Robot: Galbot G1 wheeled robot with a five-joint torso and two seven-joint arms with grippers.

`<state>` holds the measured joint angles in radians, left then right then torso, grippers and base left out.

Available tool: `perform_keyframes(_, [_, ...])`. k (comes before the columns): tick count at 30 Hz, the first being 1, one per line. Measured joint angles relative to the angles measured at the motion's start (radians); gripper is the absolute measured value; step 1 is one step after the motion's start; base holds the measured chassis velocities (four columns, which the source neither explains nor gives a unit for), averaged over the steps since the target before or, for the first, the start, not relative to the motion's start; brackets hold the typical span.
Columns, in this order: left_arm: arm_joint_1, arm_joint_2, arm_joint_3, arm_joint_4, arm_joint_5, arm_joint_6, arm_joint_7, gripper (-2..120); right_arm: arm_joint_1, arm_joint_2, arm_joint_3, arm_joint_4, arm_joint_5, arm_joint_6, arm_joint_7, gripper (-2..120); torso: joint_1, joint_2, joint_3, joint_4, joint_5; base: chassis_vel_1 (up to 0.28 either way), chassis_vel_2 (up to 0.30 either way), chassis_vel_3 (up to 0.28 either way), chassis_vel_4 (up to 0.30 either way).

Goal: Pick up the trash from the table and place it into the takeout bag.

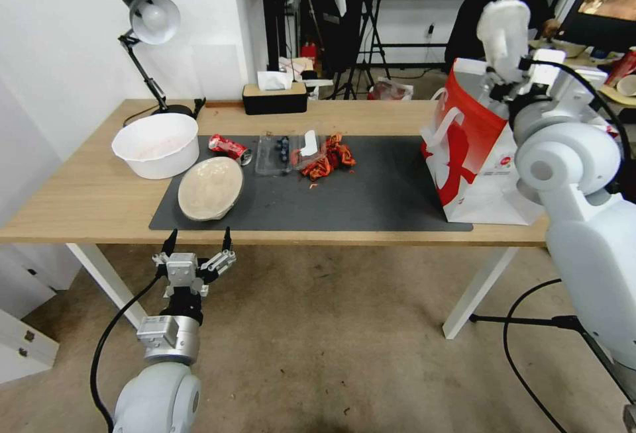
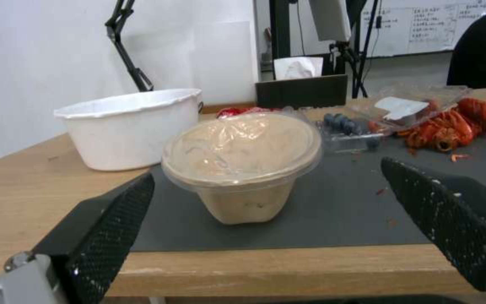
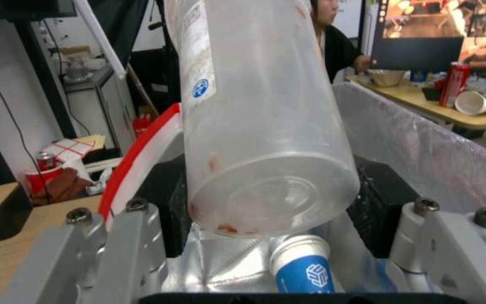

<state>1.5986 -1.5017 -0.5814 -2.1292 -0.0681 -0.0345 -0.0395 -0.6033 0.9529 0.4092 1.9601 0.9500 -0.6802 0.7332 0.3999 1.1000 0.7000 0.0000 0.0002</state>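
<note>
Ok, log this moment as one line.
right gripper: releasing clear plastic cup over takeout bag | left gripper: open, before beige lidded container

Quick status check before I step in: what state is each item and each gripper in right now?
Clear plastic cup: tilted, being released over the takeout bag.
Takeout bag: upright, open.
Blue-white paper cup: inside the bag.
Lidded beige tub: upright on the mat, lid on.
Red can: crushed, lying down.
Clear tray: open.
Left gripper: open, at the table edge.
Right gripper: opening to release the cup.

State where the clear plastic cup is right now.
The right gripper is releasing the clear plastic cup above the open takeout bag, at the table's right end.
</note>
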Motion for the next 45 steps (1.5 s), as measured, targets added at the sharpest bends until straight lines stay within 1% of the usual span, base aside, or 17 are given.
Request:
perform_keyframes(3, [0.003, -0.001, 0.001, -0.001, 0.003, -0.001, 0.000, 100, -0.009, -0.002, 0.016, 0.010, 0.014, -0.007, 0.003, 72, 0.000, 0.000, 0.000, 0.0001, -0.0003, 0.000, 0.000, 0.000, 0.000])
perform_keyframes(4, [0.003, -0.001, 0.001, -0.001, 0.003, -0.001, 0.000, 100, -0.009, -0.002, 0.016, 0.010, 0.014, -0.007, 0.003, 72, 0.000, 0.000, 0.000, 0.0001, -0.0003, 0.000, 0.000, 0.000, 0.000])
perform_keyframes(8, [0.004, -0.001, 0.003, -0.005, 0.004, -0.001, 0.000, 100, -0.011, -0.011, 0.039, 0.017, 0.021, -0.007, 0.003, 91, 0.000, 0.000, 0.000, 0.0000, -0.0003, 0.000, 0.000, 0.000, 0.000])
perform_keyframes(12, [0.003, 0.000, 0.003, -0.006, 0.004, -0.001, 0.000, 100, -0.011, -0.017, 0.047, 0.020, 0.023, 0.018, -0.014, 98, 0.000, 0.000, 0.000, 0.0000, -0.0002, 0.000, 0.000, 0.000, 0.000])
perform_keyframes(15, [0.003, 0.002, 0.002, -0.008, 0.004, -0.001, 0.000, 100, -0.026, -0.035, 0.054, 0.044, 0.031, 0.188, -0.132, 100, 0.000, 0.000, 0.000, 0.0001, -0.0004, 0.000, 0.000, 0.000, 0.000])
perform_keyframes(16, [0.003, 0.002, 0.002, -0.008, 0.004, -0.001, 0.000, 100, -0.026, -0.035, 0.054, 0.044, 0.031, 0.188, -0.132, 100, 0.000, 0.000, 0.000, 0.0001, -0.0004, 0.000, 0.000, 0.000, 0.000])
perform_keyframes(18, [0.003, 0.002, 0.002, -0.008, 0.004, -0.001, 0.000, 100, -0.050, -0.042, 0.055, 0.066, 0.031, 0.294, -0.215, 100, 0.000, 0.000, 0.000, 0.0001, -0.0004, 0.000, 0.000, 0.000, 0.000])
perform_keyframes(19, [0.003, 0.002, 0.002, -0.008, 0.004, -0.001, 0.000, 100, -0.050, -0.042, 0.055, 0.066, 0.031, 0.294, -0.215, 100, 0.000, 0.000, 0.000, 0.0001, -0.0004, 0.000, 0.000, 0.000, 0.000])
perform_keyframes(22, [0.004, 0.002, 0.002, -0.008, 0.004, -0.001, 0.001, 100, -0.118, -0.051, 0.055, 0.109, 0.019, 0.425, -0.324, 100, 0.000, 0.000, 0.000, 0.0002, -0.0003, 0.000, 0.000, 0.000, 0.000])
perform_keyframes(23, [0.004, 0.002, 0.002, -0.008, 0.004, -0.001, 0.001, 100, -0.118, -0.051, 0.055, 0.109, 0.019, 0.425, -0.324, 100, 0.000, 0.000, 0.000, 0.0002, -0.0003, 0.000, 0.000, 0.000, 0.000])
perform_keyframes(25, [0.004, 0.003, 0.000, -0.008, 0.003, -0.001, 0.000, 100, -0.212, -0.061, 0.050, 0.157, -0.032, 0.503, -0.418, 100, 0.000, 0.000, 0.000, 0.0000, -0.0002, 0.000, 0.000, 0.000, 0.000])
perform_keyframes(26, [0.004, 0.003, 0.000, -0.008, 0.003, -0.001, 0.000, 100, -0.212, -0.061, 0.050, 0.157, -0.032, 0.503, -0.418, 100, 0.000, 0.000, 0.000, 0.0000, -0.0002, 0.000, 0.000, 0.000, 0.000])
perform_keyframes(28, [0.002, 0.003, 0.000, -0.008, 0.002, -0.001, 0.000, 100, -0.287, -0.064, 0.039, 0.181, -0.118, 0.582, -0.493, 100, 0.000, 0.000, 0.000, -0.0001, -0.0002, 0.000, 0.000, 0.000, 0.000])
perform_keyframes(30, [0.000, 0.003, 0.000, -0.007, 0.002, -0.001, 0.000, 100, -0.351, -0.060, 0.030, 0.208, -0.190, 0.631, -0.528, 100, 0.000, 0.000, 0.000, 0.0000, -0.0002, 0.000, 0.000, 0.000, 0.000])
perform_keyframes(38, [-0.005, -0.001, 0.003, 0.001, 0.002, -0.001, 0.000, 100, -0.520, -0.037, 0.029, 0.262, -0.393, 0.711, -0.559, 100, 0.000, 0.000, 0.000, 0.0002, -0.0003, 0.000, 0.000, 0.000, 0.000])
perform_keyframes(42, [-0.008, -0.003, 0.002, 0.007, 0.001, -0.004, -0.001, 100, -0.719, 0.023, 0.034, 0.272, -0.576, 0.785, -0.538, 100, 0.000, 0.000, 0.000, -0.0001, -0.0002, 0.000, 0.000, 0.000, 0.000])
perform_keyframes(45, [-0.009, -0.001, 0.000, 0.009, 0.000, -0.005, -0.001, 100, -0.797, 0.054, 0.034, 0.260, -0.641, 0.813, -0.504, 100, 0.000, 0.000, 0.000, -0.0001, 0.0000, 0.000, 0.000, 0.000, 0.000])
